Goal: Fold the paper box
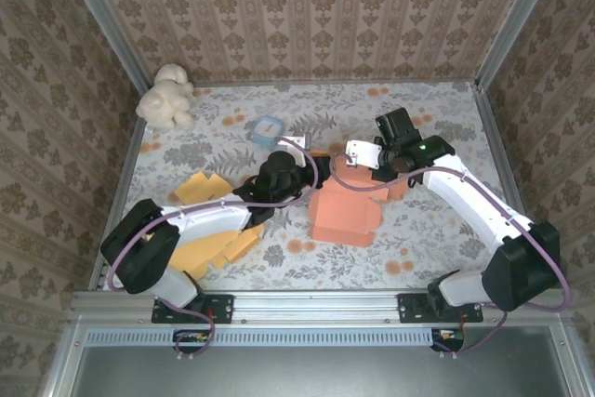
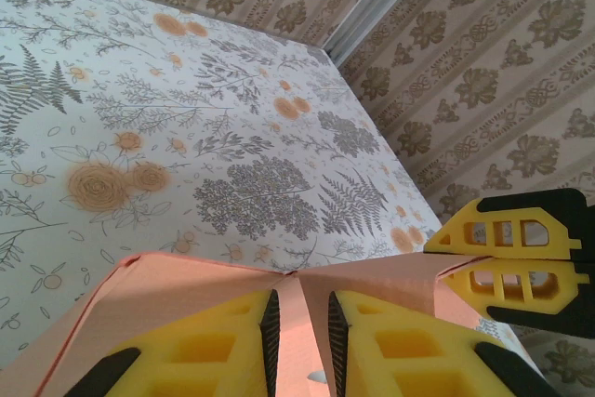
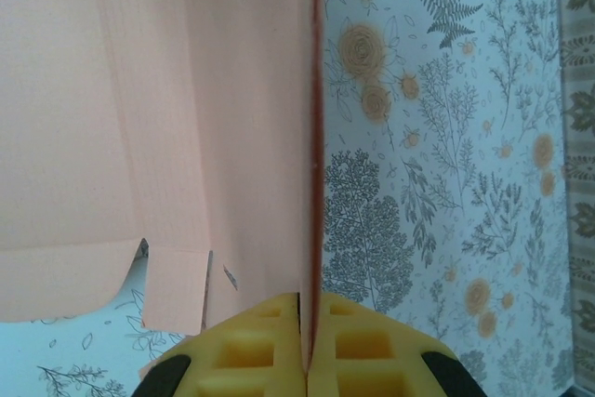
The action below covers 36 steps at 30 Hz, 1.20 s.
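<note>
My left claw [image 2: 299, 327] is closed narrow on a thin raised panel of the paper box [image 2: 372, 285]. Its yellow fingers [image 2: 400, 350], moulded with lattice cut-outs, press on both faces of the sheet. My right claw [image 3: 307, 346] pinches another upright panel edge-on, with its yellow pads [image 3: 242, 350] closed tight against the card.

The box is matte salmon-orange card with creased fold lines and notched tabs along one edge. It lies partly folded at the centre of the counter [image 1: 418, 230], between both arms. The counter covering is a pale floral print.

To the left lie flat yellow card pieces [image 1: 200, 188]. Farther back are a small blue-rimmed container [image 1: 267, 127] and a cream plush toy [image 1: 167, 95].
</note>
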Each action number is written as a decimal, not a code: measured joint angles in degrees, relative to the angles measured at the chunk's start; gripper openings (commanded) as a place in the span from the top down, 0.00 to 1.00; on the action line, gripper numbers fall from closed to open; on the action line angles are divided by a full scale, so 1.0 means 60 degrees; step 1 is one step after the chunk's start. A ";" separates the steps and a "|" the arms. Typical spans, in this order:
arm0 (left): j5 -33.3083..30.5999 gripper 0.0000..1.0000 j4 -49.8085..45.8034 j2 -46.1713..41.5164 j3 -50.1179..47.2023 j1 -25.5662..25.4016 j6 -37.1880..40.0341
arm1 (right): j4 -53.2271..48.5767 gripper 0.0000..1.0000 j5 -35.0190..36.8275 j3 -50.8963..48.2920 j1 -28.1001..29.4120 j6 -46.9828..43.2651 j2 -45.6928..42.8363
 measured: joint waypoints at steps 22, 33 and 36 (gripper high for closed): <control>0.0568 0.74 0.0328 0.0335 -0.0827 0.1461 -0.0168 | -0.0160 1.00 0.0506 0.0350 -0.0142 0.0495 0.0484; 0.1271 0.75 0.0699 0.1705 -0.0758 0.1752 -0.0503 | -0.0291 1.00 0.0550 0.0506 -0.0222 0.0568 0.0503; 0.1566 0.75 0.0852 0.2011 -0.0601 0.1752 -0.0725 | -0.0302 1.00 0.0554 0.0517 -0.0259 0.0641 0.0565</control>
